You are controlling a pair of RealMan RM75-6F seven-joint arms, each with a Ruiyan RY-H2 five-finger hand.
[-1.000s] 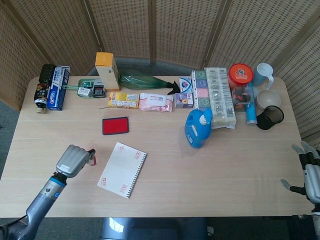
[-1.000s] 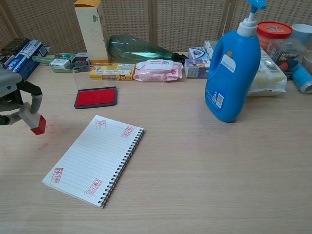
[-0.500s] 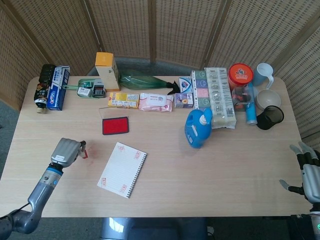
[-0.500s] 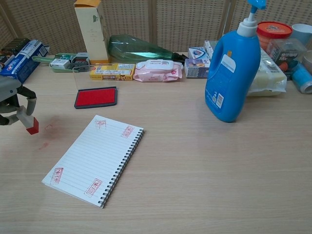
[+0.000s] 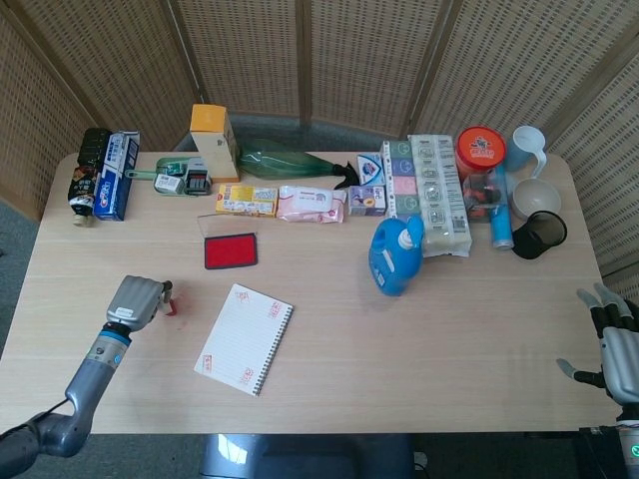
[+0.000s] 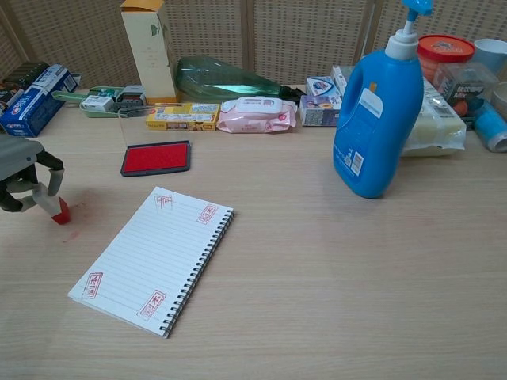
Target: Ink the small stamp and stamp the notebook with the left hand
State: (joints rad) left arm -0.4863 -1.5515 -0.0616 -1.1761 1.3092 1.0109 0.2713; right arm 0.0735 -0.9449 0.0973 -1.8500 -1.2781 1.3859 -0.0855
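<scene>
My left hand [image 5: 135,299] [image 6: 24,176] is low over the table's left side, left of the notebook, with the small red-tipped stamp [image 6: 57,209] [image 5: 170,302] between its fingers. The stamp's red base sits on or just above the tabletop; contact is hard to judge. The spiral notebook [image 5: 245,338] [image 6: 154,258] lies open with several red stamp marks near its corners. The red ink pad [image 5: 231,250] [image 6: 156,157] lies beyond the notebook with its clear lid raised. My right hand [image 5: 616,343] hangs off the table's right edge, fingers apart, holding nothing.
A blue detergent bottle [image 6: 377,109] stands right of centre. Along the back sit a yellow carton [image 5: 214,141], a green bottle [image 5: 285,160], boxes, a wipes pack [image 5: 312,204], a white plastic-wrapped pack, cups [image 5: 529,150] and a blue box [image 5: 115,175]. Red smudges mark the table near the stamp.
The left hand has carried the stamp leftward away from the notebook and lowered it to the table surface. The right hand stays at the right edge.
</scene>
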